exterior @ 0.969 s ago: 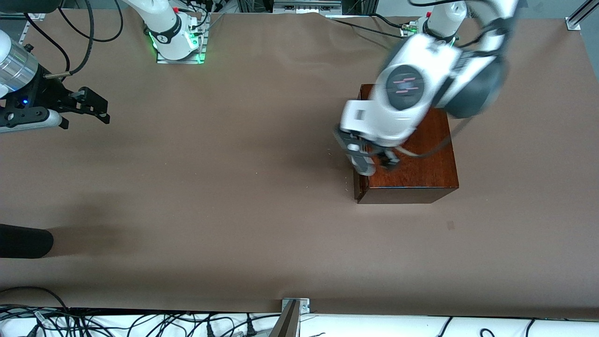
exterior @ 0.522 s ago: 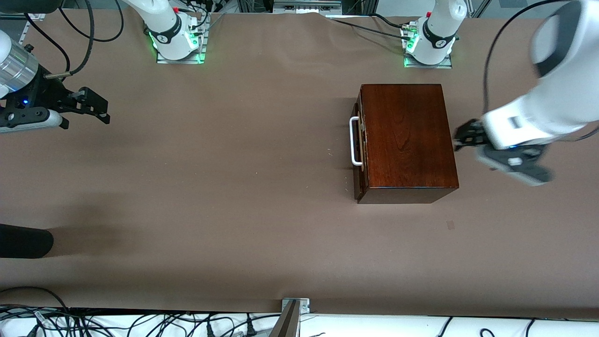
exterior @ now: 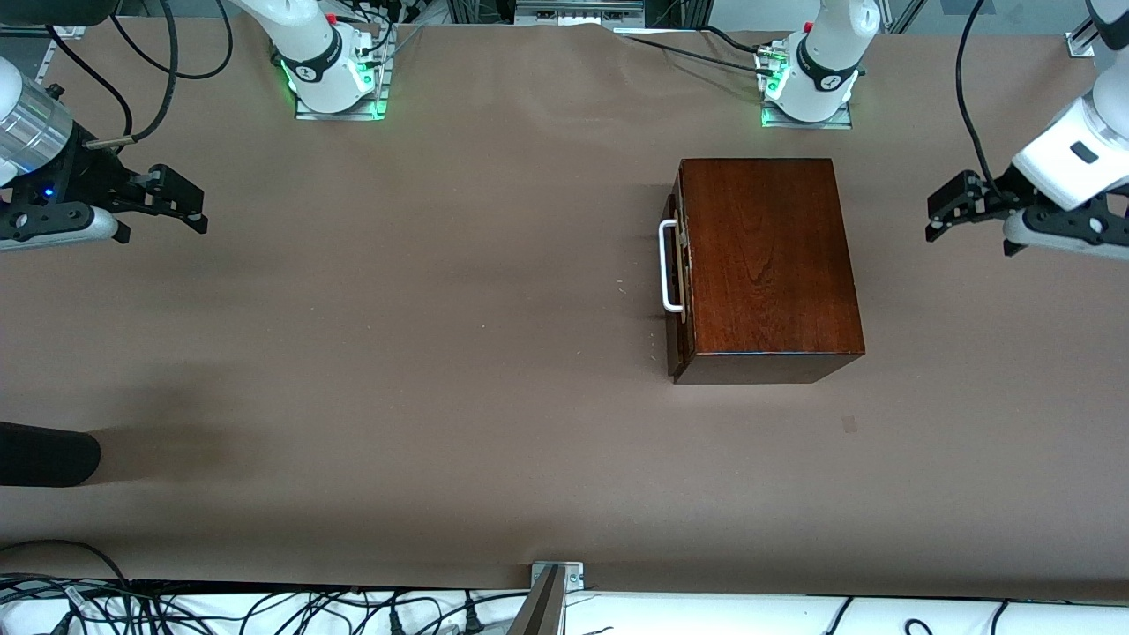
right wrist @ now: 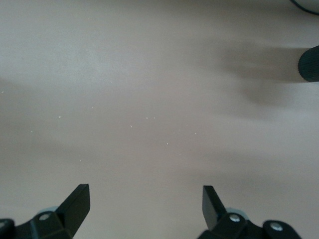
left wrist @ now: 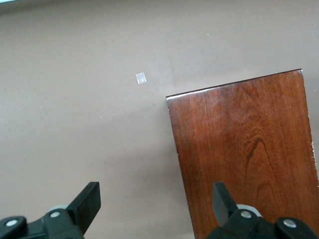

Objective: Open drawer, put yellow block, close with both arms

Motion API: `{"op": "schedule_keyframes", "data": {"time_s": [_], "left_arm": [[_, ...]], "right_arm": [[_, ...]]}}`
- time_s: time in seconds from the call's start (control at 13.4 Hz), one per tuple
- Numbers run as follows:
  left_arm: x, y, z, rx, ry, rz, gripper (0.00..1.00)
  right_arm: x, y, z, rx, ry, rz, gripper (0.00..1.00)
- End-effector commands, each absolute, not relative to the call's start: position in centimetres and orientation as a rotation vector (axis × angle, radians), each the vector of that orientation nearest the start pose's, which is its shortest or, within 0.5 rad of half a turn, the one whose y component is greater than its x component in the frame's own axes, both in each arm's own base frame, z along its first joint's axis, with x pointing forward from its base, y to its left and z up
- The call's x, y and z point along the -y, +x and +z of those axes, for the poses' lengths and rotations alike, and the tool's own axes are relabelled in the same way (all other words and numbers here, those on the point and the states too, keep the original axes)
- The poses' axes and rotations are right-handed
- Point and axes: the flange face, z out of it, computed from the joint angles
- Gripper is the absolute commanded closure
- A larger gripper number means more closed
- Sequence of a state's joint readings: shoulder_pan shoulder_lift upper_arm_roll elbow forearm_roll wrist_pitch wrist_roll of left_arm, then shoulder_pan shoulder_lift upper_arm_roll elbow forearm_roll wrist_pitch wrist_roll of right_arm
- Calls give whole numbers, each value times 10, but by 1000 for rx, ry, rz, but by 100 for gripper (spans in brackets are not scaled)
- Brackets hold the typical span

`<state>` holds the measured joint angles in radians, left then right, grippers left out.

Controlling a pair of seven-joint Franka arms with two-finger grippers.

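- Your right gripper (exterior: 181, 205) hangs over bare table (exterior: 441, 353) at the right arm's end, fingers spread, holding nothing; that arm waits.
- The drawer (exterior: 677, 265) sits shut in the wooden box (exterior: 767, 265), white handle (exterior: 667, 265) facing the right arm's end.
- The yellow block shows nowhere; likely inside, can't confirm.
- Your left gripper (exterior: 948, 205), released and empty, hangs over the table's left-arm end, beside the box.
- Risk: a drawer not fully seated may go unnoticed.

Glossy dark wooden box (exterior: 767, 265) on brown paper-covered table (exterior: 441, 353), toward left arm's end. Drawer (exterior: 677, 265) shut flush, white U-shaped bar handle (exterior: 668, 266) facing right arm's end. Left end effector (exterior: 948, 207) over table beside box; right end effector (exterior: 181, 201) over right arm's end, well apart.
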<state>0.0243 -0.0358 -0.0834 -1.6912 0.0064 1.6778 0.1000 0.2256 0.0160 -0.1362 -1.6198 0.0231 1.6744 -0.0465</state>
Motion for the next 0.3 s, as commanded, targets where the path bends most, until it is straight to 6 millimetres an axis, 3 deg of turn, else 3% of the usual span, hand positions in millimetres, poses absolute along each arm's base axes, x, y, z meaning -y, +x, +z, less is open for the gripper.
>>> {"op": "schedule_keyframes", "data": {"time_s": [0.0,0.22], "left_arm": [[38,540,597,-123,-3162,-11,0],[37,540,596,-86,-3163,-1,0]], "right_arm": [[-52,565,605,190,-3120,-55,0],[-52,565,605,190,-3119,-55,0]]}}
